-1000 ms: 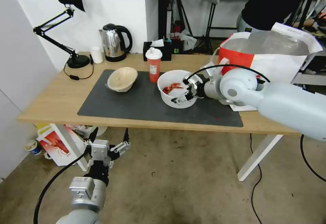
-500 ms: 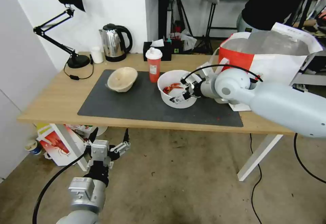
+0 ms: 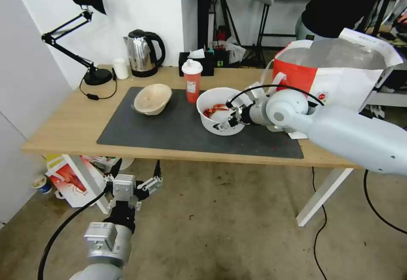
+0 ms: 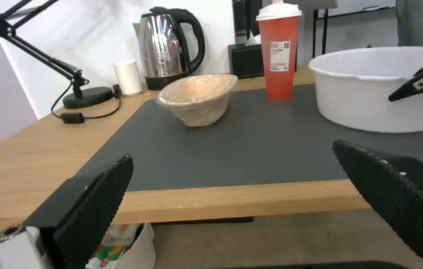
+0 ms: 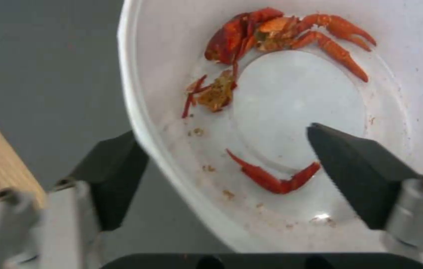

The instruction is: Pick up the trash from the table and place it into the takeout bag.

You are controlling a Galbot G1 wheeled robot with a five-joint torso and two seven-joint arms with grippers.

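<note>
Right now the right gripper [image 3: 224, 121], fingers apart, straddles the near rim of the white bowl [image 3: 212, 120] on the tabletop [image 3: 63, 123], one finger inside and one outside, far nearer than the left gripper [image 3: 136, 174], open in front of the front edge.

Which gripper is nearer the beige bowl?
Right. The right gripper straddles the white bowl's rim on the mat, beside the beige bowl; the left gripper is held open in front of the table edge.

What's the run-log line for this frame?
right gripper: open, straddling white bowl rim | left gripper: open, parked in front of table | takeout bag: open
</note>
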